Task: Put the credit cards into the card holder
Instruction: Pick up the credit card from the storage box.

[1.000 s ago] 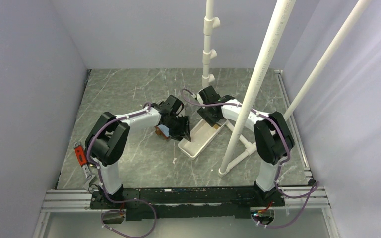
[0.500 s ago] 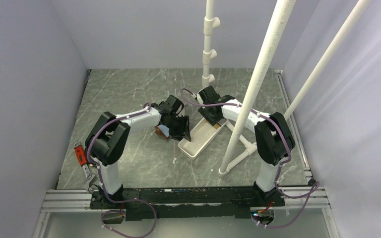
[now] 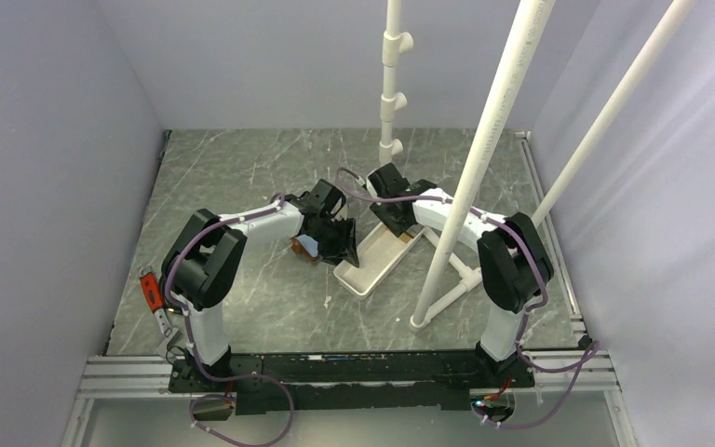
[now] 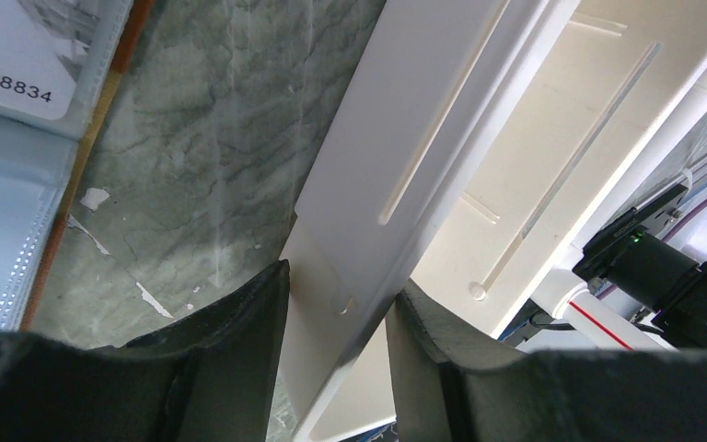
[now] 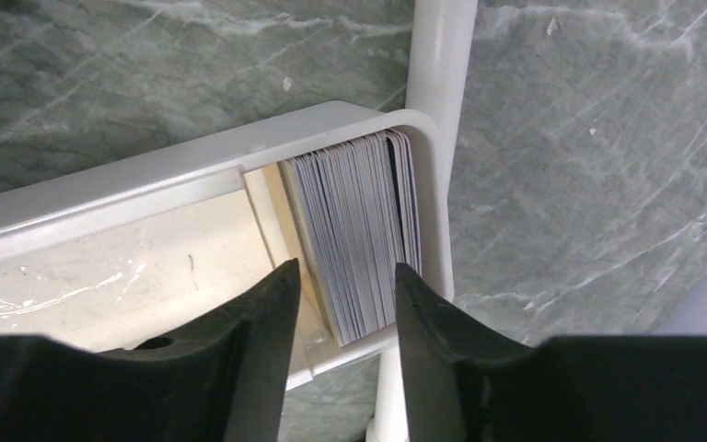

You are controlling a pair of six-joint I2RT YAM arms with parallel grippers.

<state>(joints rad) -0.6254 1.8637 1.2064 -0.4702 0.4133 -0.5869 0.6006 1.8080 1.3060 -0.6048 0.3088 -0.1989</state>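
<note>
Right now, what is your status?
Left tool open astride tray rim. Right tool open over credit cards. Card holder beside tray. Pipe crowds tray end.

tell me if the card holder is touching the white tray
Apart. The left wrist view shows bare marble table between the card holder's brown edge and the white tray's wall.

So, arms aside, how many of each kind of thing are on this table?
White tray: 1
Card holder: 1
Card stack in the tray: 1, cards too packed to count
Tall white poles: 3
Red-handled tool: 1
Total: 7
</note>
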